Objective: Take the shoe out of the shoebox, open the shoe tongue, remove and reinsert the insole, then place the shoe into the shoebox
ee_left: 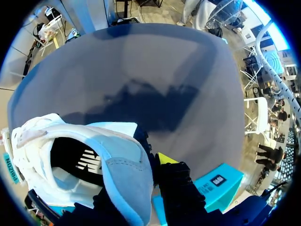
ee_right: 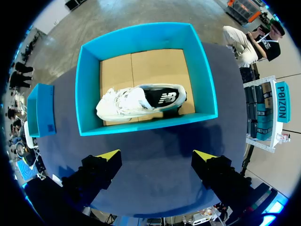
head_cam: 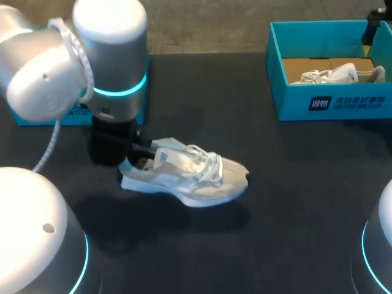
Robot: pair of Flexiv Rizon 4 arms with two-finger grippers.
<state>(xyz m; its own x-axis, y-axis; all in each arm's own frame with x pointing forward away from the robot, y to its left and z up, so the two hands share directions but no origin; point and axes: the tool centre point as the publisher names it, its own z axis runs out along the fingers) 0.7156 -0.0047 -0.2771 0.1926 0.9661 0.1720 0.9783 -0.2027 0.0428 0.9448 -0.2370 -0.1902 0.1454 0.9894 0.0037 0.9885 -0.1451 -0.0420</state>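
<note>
A white and grey shoe [head_cam: 190, 174] is held up above the black table, toe to the right. My left gripper [head_cam: 138, 150] is at its heel. In the left wrist view, the left gripper [ee_left: 136, 176] is shut on the shoe's heel wall [ee_left: 127, 165]. One yellow-tipped finger [ee_left: 164, 159] is outside, and the other is hidden inside the shoe. A teal shoebox [head_cam: 282, 67] at the back right holds a second white shoe [head_cam: 334, 75]. My right gripper [ee_right: 156, 157] hangs open above the table, near the shoebox [ee_right: 89, 84], with nothing between its fingers.
A second teal shoebox stands at the back left, partly hidden behind my left arm [head_cam: 92, 55]. It also shows beside the box as another open box. Bare black table [head_cam: 275, 184] spreads between the shoe and the shoebox.
</note>
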